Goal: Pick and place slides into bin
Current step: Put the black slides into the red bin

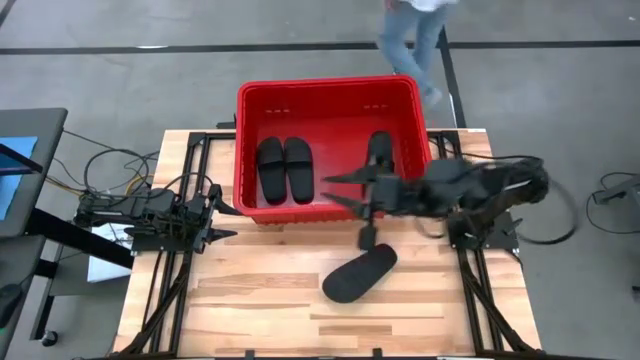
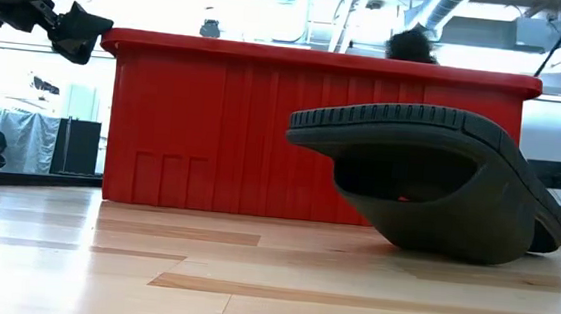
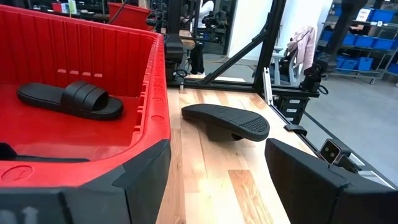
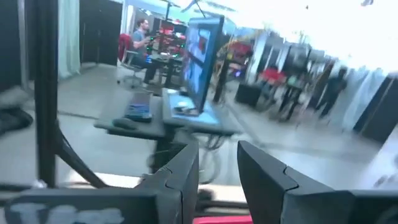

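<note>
Wooden boards make up the table (image 1: 280, 310), and it stands on a grey floor; closest to the front edge lies one slide (image 1: 360, 274) all by itself, upside down with its bumpy sole facing up; the low view shows it tipped on its strap, so it may rock if it gets pushed.

Just past that slide hangs the right gripper (image 1: 352, 192), over the near wall of the bin (image 1: 248, 150); its two fingers stand a little way apart and hold nothing; they point across the bin toward the left side. On the left side of the table waits the left gripper (image 1: 222, 222), close to the bin's near corner; its fingers are partly open and hold nothing either.

Farther back, inside the red bin, two slides (image 1: 285, 170) lie side by side with their straps up; a third slide (image 1: 379, 152) lies near the bin's right wall, partly hidden by the right arm. So three look done and one is left. Beyond the table, a person's legs (image 1: 412, 40) show on the floor.

What could go wrong; the last slide is upside down and wobbly, so fingers closing on its edge might make it slip away or flip; also, the right arm sits well above the bin's rim, so moving down too fast could bump the bin and shove it.
</note>
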Controlling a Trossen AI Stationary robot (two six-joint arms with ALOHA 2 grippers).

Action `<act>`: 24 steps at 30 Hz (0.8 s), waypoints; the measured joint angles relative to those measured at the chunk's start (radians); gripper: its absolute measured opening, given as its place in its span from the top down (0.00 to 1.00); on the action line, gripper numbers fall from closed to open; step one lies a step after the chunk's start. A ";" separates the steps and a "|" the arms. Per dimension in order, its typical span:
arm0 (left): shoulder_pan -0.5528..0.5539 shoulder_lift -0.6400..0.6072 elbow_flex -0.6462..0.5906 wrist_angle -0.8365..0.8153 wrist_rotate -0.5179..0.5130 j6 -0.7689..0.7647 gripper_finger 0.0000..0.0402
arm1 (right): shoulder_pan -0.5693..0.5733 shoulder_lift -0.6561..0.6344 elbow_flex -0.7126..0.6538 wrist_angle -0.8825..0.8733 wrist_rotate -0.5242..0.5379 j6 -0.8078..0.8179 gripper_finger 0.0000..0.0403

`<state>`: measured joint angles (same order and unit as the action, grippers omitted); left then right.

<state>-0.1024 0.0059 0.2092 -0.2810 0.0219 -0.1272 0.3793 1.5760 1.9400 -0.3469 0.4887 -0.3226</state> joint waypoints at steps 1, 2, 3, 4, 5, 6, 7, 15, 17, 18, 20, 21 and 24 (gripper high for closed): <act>0.000 0.000 0.000 0.000 0.000 0.000 0.36 | -0.004 -0.022 0.000 -0.013 -0.003 -0.040 0.75; 0.000 0.000 0.000 0.000 0.000 0.000 0.36 | -0.006 -0.043 0.000 -0.026 -0.006 -0.074 0.75; 0.000 0.000 0.000 0.000 0.000 0.000 0.36 | -0.006 -0.065 -0.001 -0.044 -0.007 -0.101 0.75; 0.000 0.000 0.000 0.000 0.000 0.000 0.36 | -0.006 -0.087 -0.001 -0.067 -0.010 -0.127 0.75; 0.000 0.000 0.000 0.000 0.000 0.000 0.36 | -0.002 -0.109 -0.001 -0.098 -0.018 -0.159 0.75; 0.000 0.000 0.000 0.000 0.000 0.000 0.36 | 0.002 -0.131 -0.001 -0.143 -0.029 -0.187 0.75; 0.000 0.000 0.000 0.000 0.000 0.000 0.36 | 0.006 -0.153 -0.001 -0.194 -0.043 -0.207 0.75; 0.000 0.000 0.000 0.000 0.000 0.000 0.36 | 0.068 -0.224 -0.001 -0.645 -0.039 -0.039 0.75; 0.000 0.000 0.000 0.000 0.000 0.000 0.36 | 0.105 -0.211 -0.001 -0.721 0.002 0.014 0.75; 0.000 0.000 0.000 0.000 0.000 0.000 0.36 | 0.126 -0.200 -0.001 -0.752 0.036 0.039 0.74; 0.000 0.000 0.000 0.000 0.000 0.000 0.36 | 0.167 -0.177 -0.002 -0.823 0.110 0.081 0.74; 0.000 0.000 0.000 0.000 0.000 0.000 0.36 | 0.186 -0.166 -0.002 -0.862 0.140 0.092 0.73; 0.000 0.000 0.000 0.000 0.000 0.000 0.36 | 0.233 -0.128 -0.002 -0.963 0.215 0.153 0.70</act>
<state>-0.1024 0.0059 0.2092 -0.2813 0.0219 -0.1273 0.6118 1.4485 1.9381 -1.3097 0.7041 -0.1693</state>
